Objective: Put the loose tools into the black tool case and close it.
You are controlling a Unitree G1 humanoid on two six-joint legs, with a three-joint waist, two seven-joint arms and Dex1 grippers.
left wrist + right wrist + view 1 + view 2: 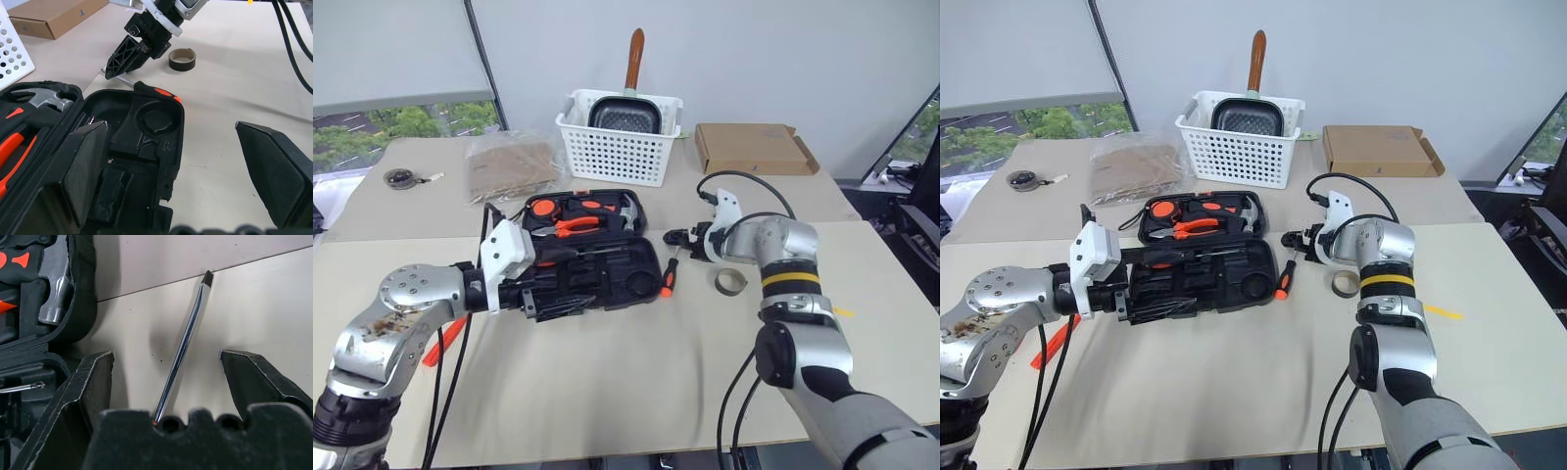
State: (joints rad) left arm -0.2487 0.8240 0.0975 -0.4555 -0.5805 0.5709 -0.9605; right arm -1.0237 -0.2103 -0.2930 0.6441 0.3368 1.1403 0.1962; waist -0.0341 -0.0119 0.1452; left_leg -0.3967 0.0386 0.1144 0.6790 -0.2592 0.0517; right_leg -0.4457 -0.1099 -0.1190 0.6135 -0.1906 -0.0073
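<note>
case [597,257]: black, open, on table | screwdriver [668,277]: beside it | tape ring [730,281]: near

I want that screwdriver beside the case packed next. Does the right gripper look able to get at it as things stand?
Probably yes. The right gripper is open with the screwdriver shaft lying on the table between its fingers, nothing over it. The tool case edge sits close on one side.

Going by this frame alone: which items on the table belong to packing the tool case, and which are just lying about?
Part of the job: black tool case, open; screwdriver beside it; tape ring; orange tool on the table's left side.

Lying about: white basket holding a frying pan; cardboard box; plastic bag.
</note>
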